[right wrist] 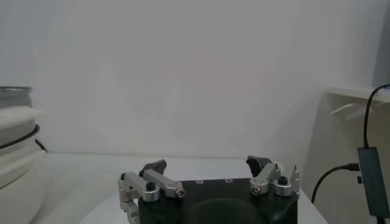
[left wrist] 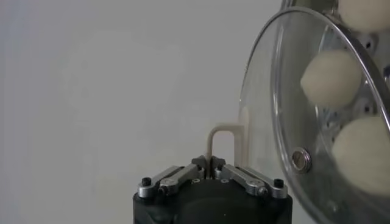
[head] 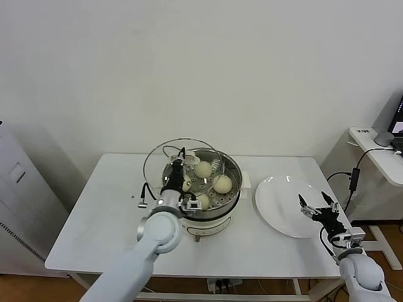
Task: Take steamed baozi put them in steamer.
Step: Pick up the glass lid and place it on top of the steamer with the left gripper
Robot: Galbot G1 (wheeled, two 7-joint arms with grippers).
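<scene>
The steel steamer stands on its white cooker base mid-table. Three cream-white baozi lie in it, at the back, the right and the front; a fourth is mostly hidden behind my left arm. My left gripper is shut on the white handle of the glass lid and holds it tilted over the steamer's left side. The left wrist view shows baozi through the lid. My right gripper is open and empty above the white plate.
The plate is bare and lies right of the steamer. A white side desk with cables stands at the far right. A grey cabinet stands left of the table. The cooker's side shows in the right wrist view.
</scene>
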